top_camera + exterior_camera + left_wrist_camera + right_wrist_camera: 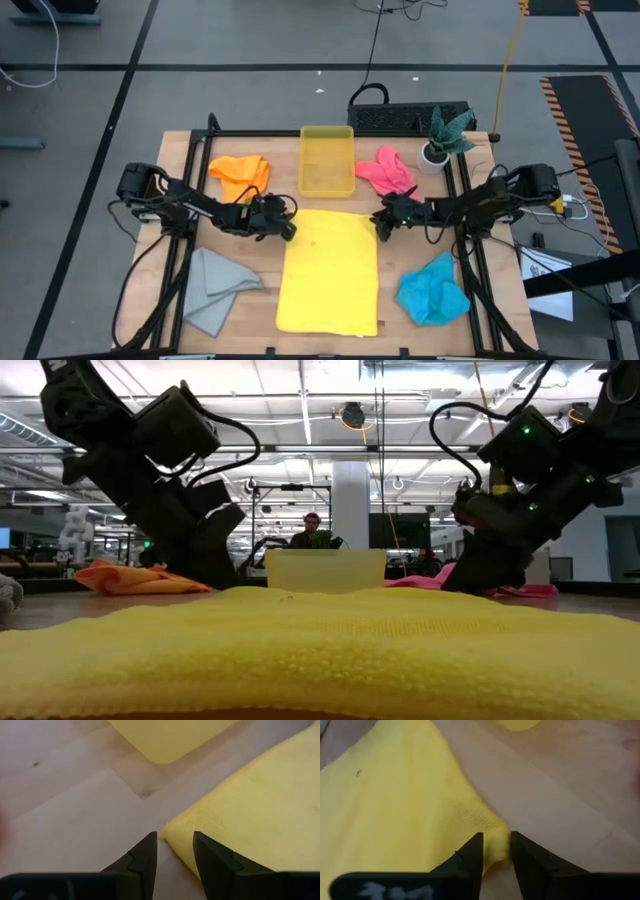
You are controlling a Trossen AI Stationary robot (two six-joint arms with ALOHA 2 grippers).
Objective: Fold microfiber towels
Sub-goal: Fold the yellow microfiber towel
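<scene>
The yellow towel (328, 270) lies spread flat on the middle of the table. My left gripper (175, 834) is low at its far left corner (172, 832), open. One finger stands on the bare wood and the other over the cloth. My right gripper (496, 836) is at the far right corner, closing on it. The orange towel (240, 175), pink towel (385, 172), grey towel (215, 285) and blue towel (432, 290) lie crumpled around it. My left gripper has one finger (212, 857) over the towel's far left corner; whether it touches the cloth I cannot tell. My right gripper has the towel's far right corner (495, 831) between its two closing fingers, slanting down from the table's right. The corner bunches in the gap, low at the table, and the rest lies flat.
A yellow plastic bin (327, 160) stands just beyond the towel's far edge, between the two grippers. A potted plant (440, 140) stands at the far right. A black frame (470, 250) runs along the table's sides. A person (312, 530) shows in the room behind.
</scene>
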